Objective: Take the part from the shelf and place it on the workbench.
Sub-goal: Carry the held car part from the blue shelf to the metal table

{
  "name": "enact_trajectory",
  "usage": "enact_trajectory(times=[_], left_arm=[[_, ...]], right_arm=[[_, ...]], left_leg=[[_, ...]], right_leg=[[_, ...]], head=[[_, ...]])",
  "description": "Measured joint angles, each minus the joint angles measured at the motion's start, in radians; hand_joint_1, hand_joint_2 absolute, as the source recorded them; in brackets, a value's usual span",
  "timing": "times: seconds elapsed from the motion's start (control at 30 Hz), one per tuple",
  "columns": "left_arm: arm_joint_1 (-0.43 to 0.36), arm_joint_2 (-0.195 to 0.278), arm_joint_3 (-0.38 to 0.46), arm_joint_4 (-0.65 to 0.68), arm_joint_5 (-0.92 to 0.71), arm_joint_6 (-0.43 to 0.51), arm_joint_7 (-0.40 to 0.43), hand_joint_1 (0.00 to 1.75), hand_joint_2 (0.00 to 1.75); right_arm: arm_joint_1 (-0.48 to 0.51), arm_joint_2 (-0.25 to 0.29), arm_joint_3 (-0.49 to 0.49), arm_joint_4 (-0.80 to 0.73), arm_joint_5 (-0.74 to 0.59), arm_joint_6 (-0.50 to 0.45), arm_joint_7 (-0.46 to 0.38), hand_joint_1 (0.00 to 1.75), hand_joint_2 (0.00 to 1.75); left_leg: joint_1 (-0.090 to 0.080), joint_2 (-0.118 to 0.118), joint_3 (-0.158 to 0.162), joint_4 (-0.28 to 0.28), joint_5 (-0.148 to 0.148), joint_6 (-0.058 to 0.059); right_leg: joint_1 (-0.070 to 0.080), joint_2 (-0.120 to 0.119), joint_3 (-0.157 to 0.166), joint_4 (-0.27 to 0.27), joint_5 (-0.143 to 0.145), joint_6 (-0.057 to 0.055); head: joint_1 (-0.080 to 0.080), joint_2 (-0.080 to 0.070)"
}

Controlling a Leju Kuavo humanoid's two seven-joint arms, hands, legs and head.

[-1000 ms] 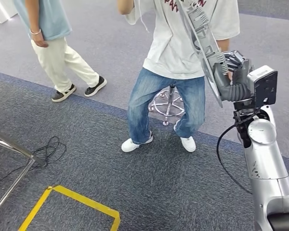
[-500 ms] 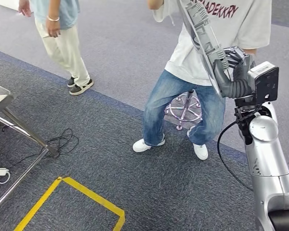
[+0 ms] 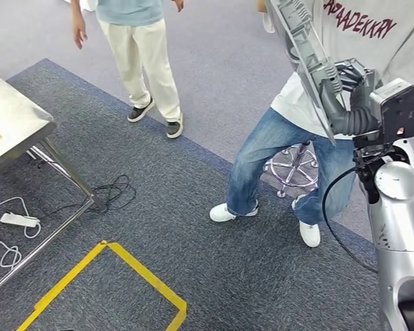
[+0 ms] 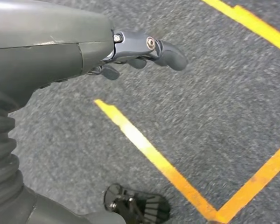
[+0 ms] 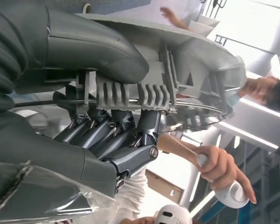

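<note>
1. Grey carpet [image 3: 158, 227] with a yellow taped corner [image 3: 111, 272] at the lower left covers the floor, meeting a paler floor along the upper part of the frame
2. At the right of the head view the right robot hand [image 3: 348, 103] is clenched around the part [image 3: 303, 55], thumb on one face and dark fingers [image 5: 107, 135] on the ribbed back
3. That part, a long flat grey moulding with ribs and clips, is carried high at the upper right, tilted up and leftward, well apart from the tabletop [image 3: 10, 124] at the left edge
4. It looks stiff, fairly light plastic; its long overhang would lever against the fingers, so a hold on the ribbed section near the middle seems soundest, and the thin edges may crack if knocked
5. Hanging over the carpet, the left robot hand [image 4: 145, 51] holds nothing, fingers loosely apart
6. A person in jeans [image 3: 278, 158] stands just behind the part; another in pale trousers [image 3: 142, 62] stands at upper centre
</note>
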Motion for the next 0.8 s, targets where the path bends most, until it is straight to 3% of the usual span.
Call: enact_trajectory(times=[0.03,0.1,0.17,0.2,0.23,0.33,0.4,0.47,0.53,0.6,0.67,0.7,0.73,0.8], left_arm=[[0.000,0.000,0.000,0.000,0.000,0.000,0.000,0.00,1.75],[-0.004,-0.001,0.000,0.000,0.000,0.000,0.000,0.00,1.75],[-0.005,-0.002,0.001,0.000,0.000,-0.001,0.000,0.00,1.75],[-0.004,-0.002,0.001,0.000,0.000,-0.001,0.000,0.00,1.75],[-0.004,-0.002,0.001,0.000,-0.001,-0.002,0.000,0.00,1.75],[-0.005,-0.001,0.002,0.000,-0.002,-0.002,-0.001,0.00,1.75],[-0.007,0.000,0.005,0.000,-0.004,-0.002,-0.001,0.00,1.75],[-0.006,0.001,0.008,0.000,-0.006,-0.002,-0.002,0.00,1.75],[-0.004,0.001,0.009,0.000,-0.006,-0.001,-0.002,0.00,1.75],[-0.007,0.000,0.010,0.000,-0.008,-0.001,-0.001,0.00,1.75],[-0.010,0.000,0.012,0.000,-0.010,-0.001,0.000,0.00,1.75],[-0.010,0.000,0.013,0.000,-0.011,-0.001,0.000,0.00,1.75],[-0.010,0.000,0.014,0.000,-0.012,-0.001,0.000,0.00,1.75],[-0.009,-0.002,0.015,0.000,-0.016,0.000,0.000,0.00,1.75]], right_arm=[[-0.002,-0.001,0.000,-0.002,0.000,0.000,0.001,1.75,1.75],[-0.004,-0.004,0.000,-0.005,0.001,0.000,0.003,1.75,1.75],[-0.006,-0.006,0.000,-0.006,0.000,0.000,0.005,1.75,1.75],[-0.006,-0.006,0.001,-0.006,0.000,0.000,0.006,1.75,1.75],[-0.006,-0.006,0.002,-0.006,0.001,0.000,0.007,1.75,1.75],[-0.007,-0.006,0.004,-0.006,0.002,0.000,0.010,1.75,1.75],[-0.008,-0.006,0.005,-0.006,0.004,0.000,0.012,1.75,1.75],[-0.009,-0.006,0.007,-0.006,0.006,-0.001,0.014,1.75,1.75],[-0.009,-0.007,0.010,-0.008,0.007,-0.001,0.017,1.75,1.75],[-0.010,-0.010,0.010,-0.008,0.008,-0.001,0.018,1.75,1.75],[-0.009,-0.013,0.011,-0.008,0.009,-0.001,0.018,1.75,1.75],[-0.008,-0.014,0.011,-0.007,0.010,-0.001,0.018,1.75,1.75],[-0.008,-0.014,0.011,-0.007,0.010,-0.001,0.018,1.75,1.75],[-0.008,-0.015,0.011,-0.007,0.010,-0.001,0.019,1.75,1.75]], left_leg=[[-0.001,0.020,-0.009,0.022,-0.015,-0.006],[0.000,0.068,-0.056,0.127,-0.069,-0.016],[0.005,0.083,-0.115,0.248,-0.113,-0.022],[0.006,0.085,-0.127,0.269,-0.111,-0.022],[0.007,0.087,-0.119,0.251,-0.089,-0.021],[-0.003,0.120,-0.030,0.061,0.007,-0.003],[-0.014,0.141,0.000,-0.005,0.017,0.009],[-0.015,0.130,0.005,-0.018,0.014,0.016],[-0.010,0.114,0.015,-0.032,0.018,0.025],[-0.005,0.098,0.022,-0.040,0.020,0.032],[-0.004,0.080,0.023,-0.040,0.017,0.037],[-0.005,0.070,0.024,-0.039,0.016,0.037],[-0.004,0.060,0.026,-0.037,0.014,0.037],[-0.001,0.038,0.031,-0.029,0.005,0.030]], right_leg=[[-0.001,-0.011,0.004,-0.003,0.000,-0.006],[0.001,-0.031,0.010,-0.007,-0.003,-0.016],[0.003,-0.051,0.014,-0.007,-0.007,-0.020],[0.003,-0.060,0.016,-0.007,-0.009,-0.020],[0.004,-0.068,0.019,-0.007,-0.011,-0.020],[0.008,-0.093,0.031,-0.008,-0.021,-0.014],[0.012,-0.108,0.034,-0.011,-0.025,-0.007],[0.013,-0.122,0.038,-0.016,-0.028,0.003],[0.010,-0.103,0.032,0.001,-0.044,0.010],[0.008,-0.062,-0.017,0.095,-0.088,0.014],[0.008,-0.044,-0.094,0.227,-0.131,0.018],[0.008,-0.042,-0.120,0.261,-0.131,0.020],[0.007,-0.041,-0.128,0.257,-0.110,0.021],[0.004,-0.031,-0.089,0.146,-0.030,0.023]], head=[[-0.002,0.000],[-0.007,0.000],[-0.008,0.000],[-0.008,0.000],[-0.008,0.000],[-0.007,0.000],[-0.006,0.000],[-0.006,0.000],[-0.004,0.000],[0.001,0.000],[0.004,0.000],[0.003,0.000],[0.003,0.000],[0.004,0.000]])
